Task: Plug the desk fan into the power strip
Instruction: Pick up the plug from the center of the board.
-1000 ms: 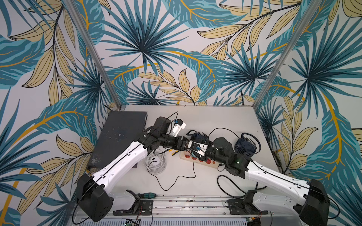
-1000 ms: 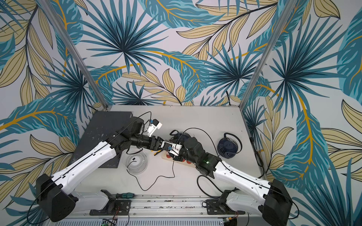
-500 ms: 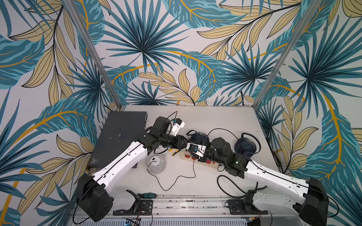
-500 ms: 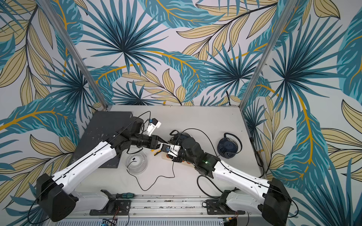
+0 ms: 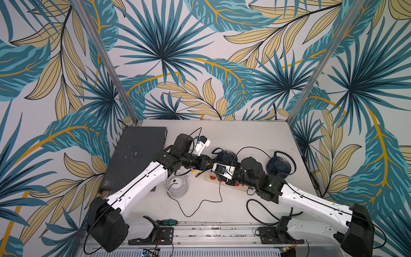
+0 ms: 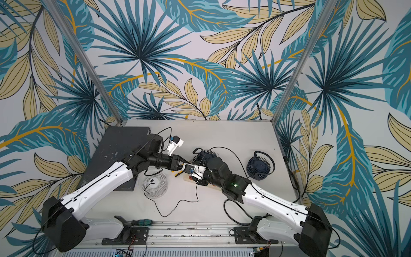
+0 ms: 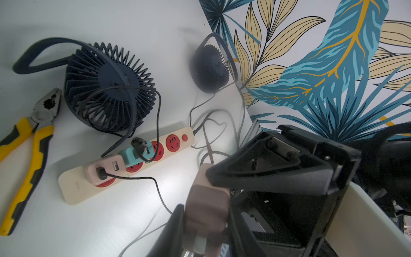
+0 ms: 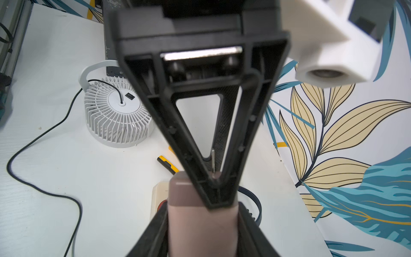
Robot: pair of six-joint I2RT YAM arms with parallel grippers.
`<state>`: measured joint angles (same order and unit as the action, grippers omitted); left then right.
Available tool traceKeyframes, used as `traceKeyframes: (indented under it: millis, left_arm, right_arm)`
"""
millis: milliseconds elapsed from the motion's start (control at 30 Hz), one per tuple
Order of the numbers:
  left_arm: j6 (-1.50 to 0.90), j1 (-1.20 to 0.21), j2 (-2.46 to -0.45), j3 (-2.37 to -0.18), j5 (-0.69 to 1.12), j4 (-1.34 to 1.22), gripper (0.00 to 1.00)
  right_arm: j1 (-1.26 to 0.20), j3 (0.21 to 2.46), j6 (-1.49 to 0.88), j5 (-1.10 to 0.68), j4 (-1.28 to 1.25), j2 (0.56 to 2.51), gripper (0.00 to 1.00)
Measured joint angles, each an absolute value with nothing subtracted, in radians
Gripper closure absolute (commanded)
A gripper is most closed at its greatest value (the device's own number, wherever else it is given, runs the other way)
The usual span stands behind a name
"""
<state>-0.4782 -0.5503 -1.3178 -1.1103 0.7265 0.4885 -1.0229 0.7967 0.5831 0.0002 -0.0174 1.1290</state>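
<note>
Closed since a second ago, my left gripper (image 7: pixel 206 224) pinches the mauve adapter (image 8: pixel 186 207) the right gripper (image 8: pixel 202 240) also clamps, above the power strip (image 7: pixel 73 190) beside the dark fan (image 7: pixel 106 84); I fear a badly timed release could twist it off the free sockets (image 7: pixel 173 142).

pliers (image 7: pixel 35 151): yellow handles, lying flat | screwdriver (image 5: pixel 166 222): near front edge | dark slab (image 5: pixel 133 155): rear left

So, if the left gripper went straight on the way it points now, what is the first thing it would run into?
The right gripper. It faces the left gripper almost head-on, and both look shut on the same mauve USB power adapter. Depth is hard to judge, but nothing else seems to lie between them.
</note>
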Motion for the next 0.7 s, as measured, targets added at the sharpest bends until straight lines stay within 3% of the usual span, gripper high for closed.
traceKeyframes:
  millis: [200,400,533,700]
  left_arm:
    - [-0.495,-0.554,-1.319,-1.100,0.760,0.484,0.58]
    - [-0.470,-0.553,-1.320,-1.089,0.763,0.476,0.81]
    - [-0.477,-0.554,-1.317,-1.075,0.764,0.456,0.90]
    - [-0.545,-0.554,-1.271,-1.026,0.716,0.414,0.91]
  right_arm:
    - [-1.025,0.797,0.583,-0.001,-0.029,1.126,0.74]
    - [-1.026,0.796,0.572,-0.005,-0.025,1.126,0.71]
    - [-1.026,0.789,0.552,0.002,-0.030,1.122,0.39]
    - [-1.028,0.763,0.436,0.052,-0.074,1.051,0.13]
